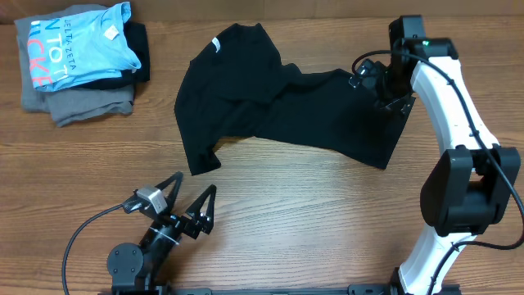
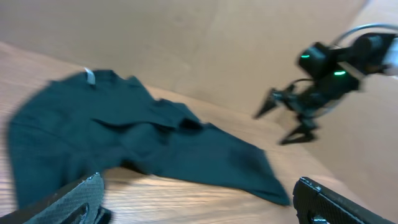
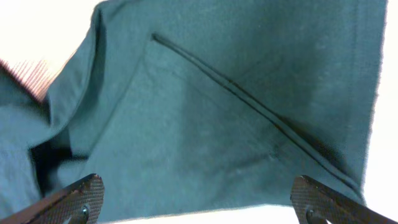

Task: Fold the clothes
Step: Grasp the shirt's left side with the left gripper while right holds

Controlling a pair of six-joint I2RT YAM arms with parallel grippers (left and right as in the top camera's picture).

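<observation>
The black T-shirt (image 1: 270,106) lies rumpled across the far middle of the table (image 1: 327,213), white neck label (image 1: 215,45) at the far left, body trailing right and bunched through the centre, one sleeve (image 1: 201,156) hanging toward me. Fabric is a soft, matte knit, and it creases readily; my right wrist view shows a raised diagonal ridge where one layer laps another. My right gripper (image 3: 196,186) is spread wide above that right-hand hem area, holding nothing; I cannot tell whether it touches the cloth. My left gripper (image 1: 195,184) is also open and empty, over bare wood near the sleeve. Risks, in my judgement: closing on the ridge would catch two layers and carry the crease into the fold; a one-sided pull would drag the whole limp garment rather than flatten it; black on black hides the edges. The light-blue shirt (image 1: 82,41) on the grey garment (image 1: 82,102) sits well apart, far left
</observation>
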